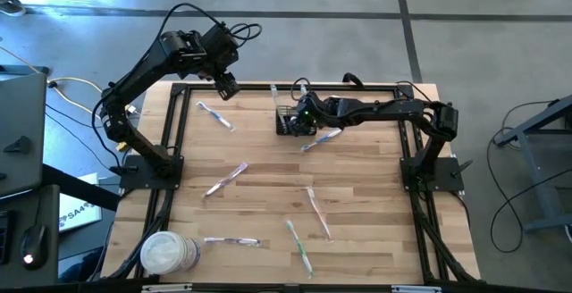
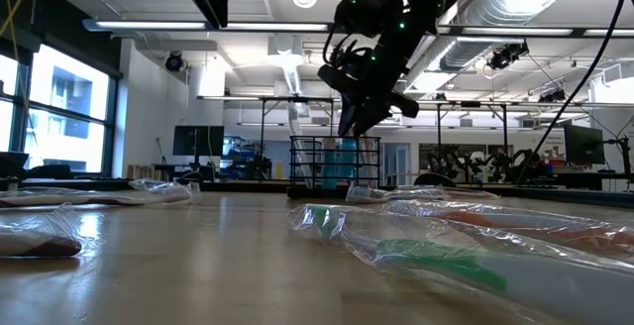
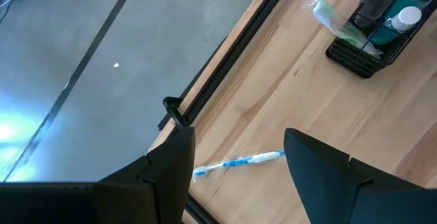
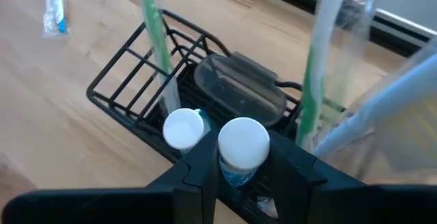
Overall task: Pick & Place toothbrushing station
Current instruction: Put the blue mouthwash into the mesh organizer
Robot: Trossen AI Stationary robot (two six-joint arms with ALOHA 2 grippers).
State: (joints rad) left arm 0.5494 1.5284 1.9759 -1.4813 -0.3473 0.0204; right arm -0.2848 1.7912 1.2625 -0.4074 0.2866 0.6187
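Note:
The toothbrushing station, a small black wire basket [image 1: 293,121], stands on the table's far middle. In it stand a wrapped green toothbrush [image 4: 154,43] and two white-capped teal tubes [image 4: 183,128]. My right gripper [image 4: 242,154] reaches into the basket from the right, shut on the nearer tube [image 4: 243,141]. The low view shows it slanting down over the basket [image 2: 335,162]. My left gripper [image 1: 226,87] hangs open high over the far left edge, with a wrapped blue toothbrush [image 3: 239,162] on the table below it. My right gripper pinches the white-capped tube between its two fingers [image 4: 198,166], just under the cap [image 4: 240,161]. The fingers slant down from above and from the table's right side. The tube stands upright inside the basket; its lower end is hidden by the fingers and the wire.
Wrapped toothbrushes lie scattered on the table: beside the basket [image 1: 322,138], at mid left [image 1: 225,179], and near the front [image 1: 319,213], [image 1: 299,246], [image 1: 231,240]. A round white tub [image 1: 167,253] stands at the near left corner. A black frame [image 1: 179,87] edges the table.

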